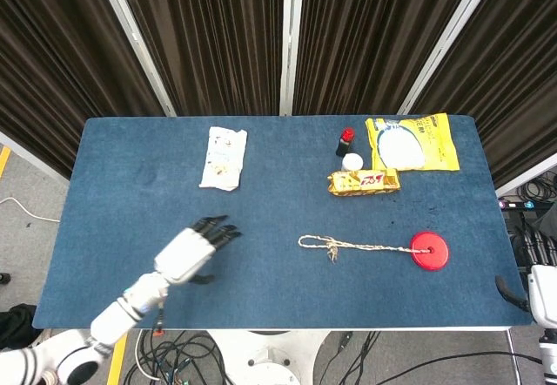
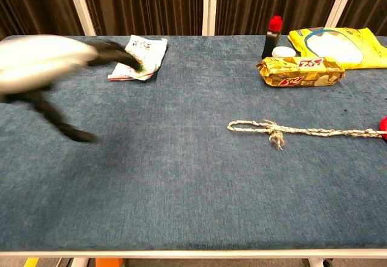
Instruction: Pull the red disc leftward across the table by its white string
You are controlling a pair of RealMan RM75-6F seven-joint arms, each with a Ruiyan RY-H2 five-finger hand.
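The red disc lies flat near the table's right front, just cut off at the right edge of the chest view. Its white braided string runs left from it to a knotted loop end. My left hand hovers over the table's left front, fingers spread and holding nothing, well left of the string's end; in the chest view the left hand is blurred. My right hand hangs off the table's right edge, fingers apart, empty.
A white snack packet lies at the back left. At the back right sit a small dark bottle with a red cap, a white lid, a yellow snack bar and a yellow bag.
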